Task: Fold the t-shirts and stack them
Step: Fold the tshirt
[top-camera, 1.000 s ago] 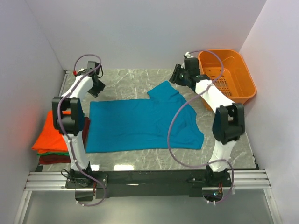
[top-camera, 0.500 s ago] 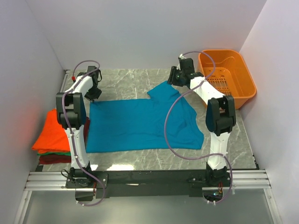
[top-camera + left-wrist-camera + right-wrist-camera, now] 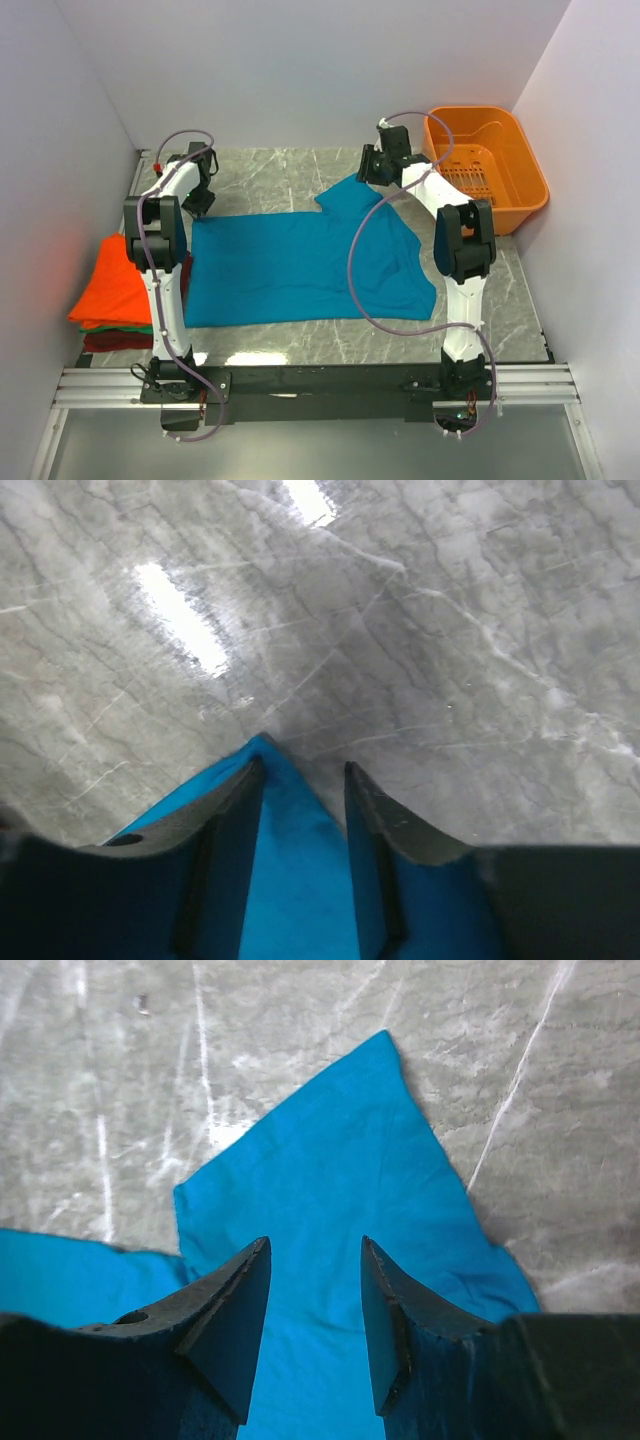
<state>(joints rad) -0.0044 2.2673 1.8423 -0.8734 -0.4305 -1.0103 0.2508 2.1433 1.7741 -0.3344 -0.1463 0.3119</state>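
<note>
A teal-blue t-shirt (image 3: 300,265) lies spread flat on the marble table, one sleeve pointing to the far side. My left gripper (image 3: 203,203) is open right at the shirt's far left corner (image 3: 290,820), the corner's tip between the jaws. My right gripper (image 3: 368,172) is open just above the far sleeve (image 3: 330,1160), holding nothing. A folded stack with an orange shirt (image 3: 115,285) on top, green and dark red beneath, lies at the left edge.
An orange plastic basket (image 3: 500,165) stands at the far right. White walls close in the table on the left, back and right. A purple cable loops from the right arm over the shirt.
Both arms have stretched farther out and lower. The left gripper went down to the shirt's far left corner. The right gripper moved left toward the far sleeve.
</note>
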